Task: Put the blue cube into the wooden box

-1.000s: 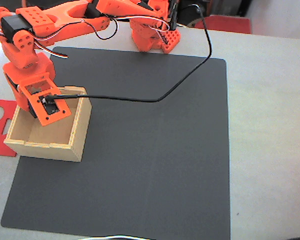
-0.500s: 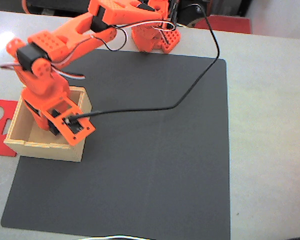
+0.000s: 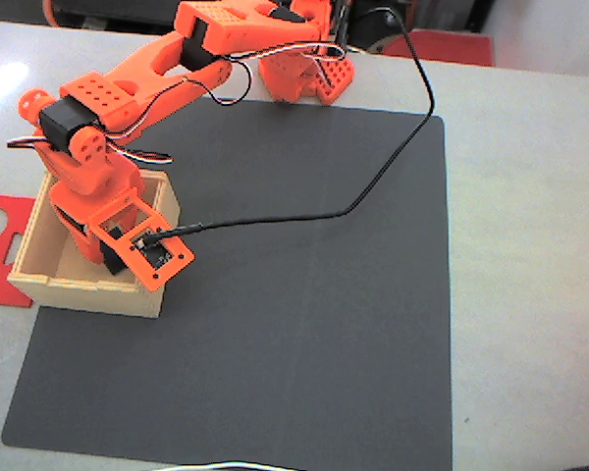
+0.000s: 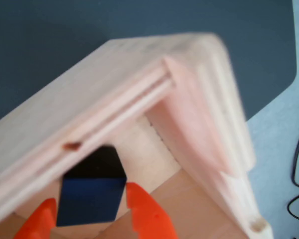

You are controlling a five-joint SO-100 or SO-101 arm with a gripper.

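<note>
Wooden box [image 3: 147, 280]: pale plywood, thin walls, square, open top, notched corner joints. In the wrist view the box [image 4: 139, 94] shows layered ply edges, a small dark knot mark on the near wall and a round hole at a lower right corner; that view is blurred at the rim.

The box sits on the left edge of a matte black mat [image 3: 304, 324] with rounded corners, which lies on a light grey surface [image 3: 530, 245]. Flat red cut-out sheet [image 3: 0, 231] lies on the surface just left of the box, partly hidden behind it.

Arm [image 3: 128, 88]: orange printed plastic with rows of small holes, black servo bodies, thin white/red/black wiring. A black cable [image 3: 373, 182] loops from the arm base across the mat to the wrist camera board. No readable writing or labels on anything.

Blue cube [image 4: 91, 199]: very dark navy, matte, plain faces, sharp edges. It is inside the box, low in the wrist view, just below the near wall.

Claw [image 4: 87, 219]: two orange pointed fingertips [image 4: 142, 209], one on each side of the cube, spaced about the cube's width. The right tip touches or nearly touches the cube's side; the left tip is close to it. Cannot tell whether they are actually clamping it. In the fixed view the claw end is down inside the box, hidden by the wrist.
</note>
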